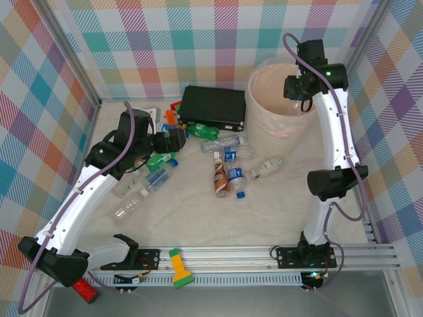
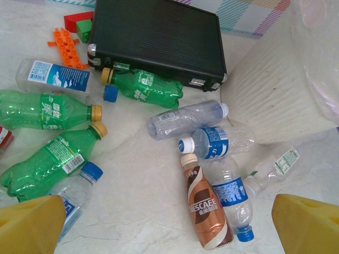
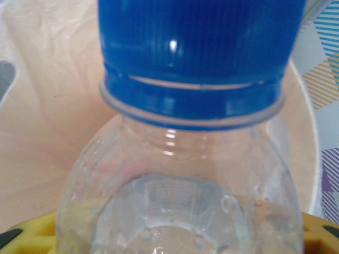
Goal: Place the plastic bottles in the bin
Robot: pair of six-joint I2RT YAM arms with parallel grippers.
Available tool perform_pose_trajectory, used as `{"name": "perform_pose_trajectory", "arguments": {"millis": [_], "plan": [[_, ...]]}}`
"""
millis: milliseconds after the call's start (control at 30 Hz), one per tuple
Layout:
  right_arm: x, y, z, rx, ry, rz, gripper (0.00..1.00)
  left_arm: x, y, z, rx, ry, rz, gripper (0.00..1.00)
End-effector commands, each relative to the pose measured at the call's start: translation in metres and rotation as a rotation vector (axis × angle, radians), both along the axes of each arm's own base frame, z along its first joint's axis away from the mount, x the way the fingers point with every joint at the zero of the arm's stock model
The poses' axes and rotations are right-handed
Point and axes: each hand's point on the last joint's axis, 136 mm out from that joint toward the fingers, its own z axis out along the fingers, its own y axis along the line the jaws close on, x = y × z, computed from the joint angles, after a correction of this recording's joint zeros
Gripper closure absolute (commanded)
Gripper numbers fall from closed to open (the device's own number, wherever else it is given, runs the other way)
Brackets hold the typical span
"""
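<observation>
My right gripper (image 1: pixel 301 92) hangs over the pale beige bin (image 1: pixel 277 99), shut on a clear bottle with a blue cap (image 3: pixel 196 58). In the right wrist view that bottle hangs above the bin's bag liner (image 3: pixel 42 106). My left gripper (image 2: pixel 169 233) is open above the table, its yellow fingers (image 2: pixel 32 222) wide apart with nothing between them. Below it lie a brown-labelled bottle (image 2: pixel 206 206), a clear blue-labelled bottle (image 2: pixel 230 193) touching it, three green bottles (image 2: pixel 47 159) and several more clear ones (image 2: pixel 185 119). The bin's wall (image 2: pixel 280 90) stands at the right.
A flat black case (image 1: pixel 213 107) lies at the back, left of the bin, with an orange toy (image 2: pixel 66 46) and red and green blocks (image 2: pixel 79 24) beside it. A yellow-green flashlight (image 1: pixel 178 267) and a red cylinder (image 1: pixel 84 290) lie by the near rail. Plaid walls enclose the table.
</observation>
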Motion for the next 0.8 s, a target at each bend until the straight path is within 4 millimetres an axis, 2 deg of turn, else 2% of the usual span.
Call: {"name": "perform_pose_trajectory", "arguments": {"millis": [0, 233, 567, 667, 700, 733, 767], "plan": [[0.006, -0.006, 0.004, -0.004, -0.016, 0.016, 0.45, -0.001, -0.004, 0.014, -0.035, -0.037, -0.013, 0.0], [0.015, -0.02, -0.012, 0.006, 0.022, -0.013, 0.46, 0.003, -0.005, 0.015, -0.024, -0.04, -0.014, 0.0], [0.02, -0.022, -0.02, 0.018, 0.038, -0.015, 0.44, 0.006, -0.005, 0.01, -0.014, -0.032, -0.011, 0.01], [0.019, -0.021, -0.019, 0.026, 0.036, -0.014, 0.23, 0.007, -0.005, 0.01, -0.015, -0.033, -0.008, 0.0], [0.018, -0.021, -0.018, 0.029, 0.036, -0.013, 0.08, 0.008, -0.006, 0.01, -0.014, -0.032, -0.009, 0.01], [0.017, -0.02, -0.017, 0.032, 0.033, -0.012, 0.01, 0.008, -0.006, 0.011, -0.015, -0.034, -0.01, 0.0], [0.016, -0.021, -0.015, 0.034, 0.03, -0.013, 0.01, 0.008, -0.006, 0.01, -0.015, -0.033, -0.01, 0.01]]}}
